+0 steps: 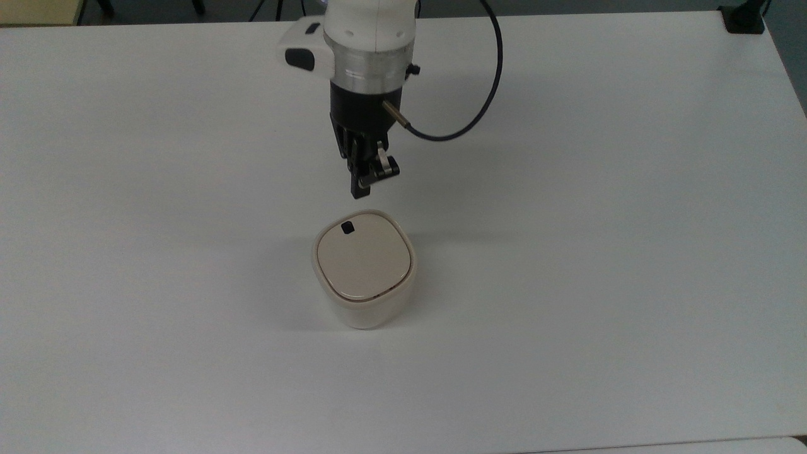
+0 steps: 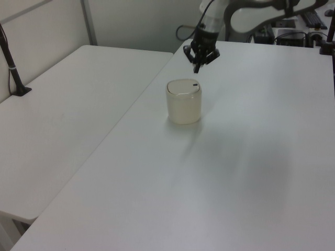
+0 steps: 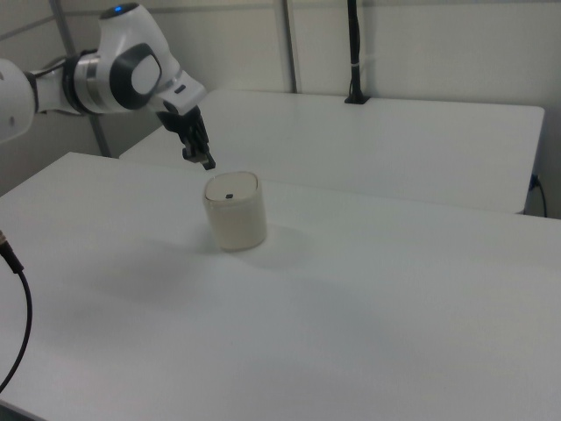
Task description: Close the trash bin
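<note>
The end effector (image 1: 360,189) hangs in the air with its fingers drawn narrow, holding nothing. Just below it, apart, the trash bin (image 1: 364,277) stands on the white surface (image 1: 599,252), its lid (image 1: 364,261) flat and closed.

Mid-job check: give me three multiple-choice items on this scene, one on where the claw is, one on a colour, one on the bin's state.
1. Where is the claw?
A. pressing on the lid
B. lifted clear of the bin
C. resting on the table

2. What colour is the button on the lid?
A. red
B. black
C. green

3. What state is the bin in?
A. lid up
B. tipped over
C. upright, lid down

Answers: 1 B, a gap shows under the claw in the left view; 2 B, a small dark square near the lid's edge; 3 C, the lid lies flat in the rim.
</note>
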### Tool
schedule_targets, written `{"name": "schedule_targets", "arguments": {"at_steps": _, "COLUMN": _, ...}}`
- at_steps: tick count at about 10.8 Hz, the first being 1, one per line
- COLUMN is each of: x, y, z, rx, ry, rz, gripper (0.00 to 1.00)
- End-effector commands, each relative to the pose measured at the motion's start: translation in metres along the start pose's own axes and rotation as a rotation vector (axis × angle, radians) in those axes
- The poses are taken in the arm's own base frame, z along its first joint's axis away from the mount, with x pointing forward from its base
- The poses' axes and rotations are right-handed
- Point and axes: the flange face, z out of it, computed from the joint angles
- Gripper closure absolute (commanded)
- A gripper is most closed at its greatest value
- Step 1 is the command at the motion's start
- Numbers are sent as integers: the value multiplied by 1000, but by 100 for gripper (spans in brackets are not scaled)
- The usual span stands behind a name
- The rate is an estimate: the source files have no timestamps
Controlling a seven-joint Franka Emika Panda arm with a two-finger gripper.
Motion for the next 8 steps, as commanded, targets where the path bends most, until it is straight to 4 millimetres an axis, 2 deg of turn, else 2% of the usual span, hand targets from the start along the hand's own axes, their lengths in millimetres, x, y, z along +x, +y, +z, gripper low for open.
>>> {"name": "schedule_targets", "arguments": {"at_steps": 1, "x": 21, "y": 45, "z": -84, "rx": 5, "ry": -76, "rz": -64, "gripper": 100}}
{"name": "schedule_targets", "arguments": {"at_steps": 2, "x": 29, "y": 59, "z": -101, "rx": -1, "ry": -100, "rz": -96, "gripper": 100}}
{"name": "schedule_targets", "arguments": {"at_steps": 3, "x": 24, "y": 65, "z": -115, "rx": -9, "ry": -114, "rz": -160, "gripper": 100}}
{"name": "schedule_targets", "arguments": {"at_steps": 4, "x": 18, "y": 79, "z": -127, "rx": -23, "ry": -128, "rz": -247, "gripper": 94}}
{"name": "schedule_targets", "arguments": {"at_steps": 5, "x": 18, "y": 90, "z": -138, "rx": -21, "ry": -129, "rz": -344, "gripper": 74}}
{"name": "schedule_targets", "arguments": {"at_steps": 6, "x": 17, "y": 96, "z": -139, "rx": -45, "ry": -148, "rz": -429, "gripper": 52}}
{"name": "schedule_targets", "arguments": {"at_steps": 8, "x": 20, "y": 101, "z": -140, "rx": -54, "ry": -159, "rz": -575, "gripper": 19}}
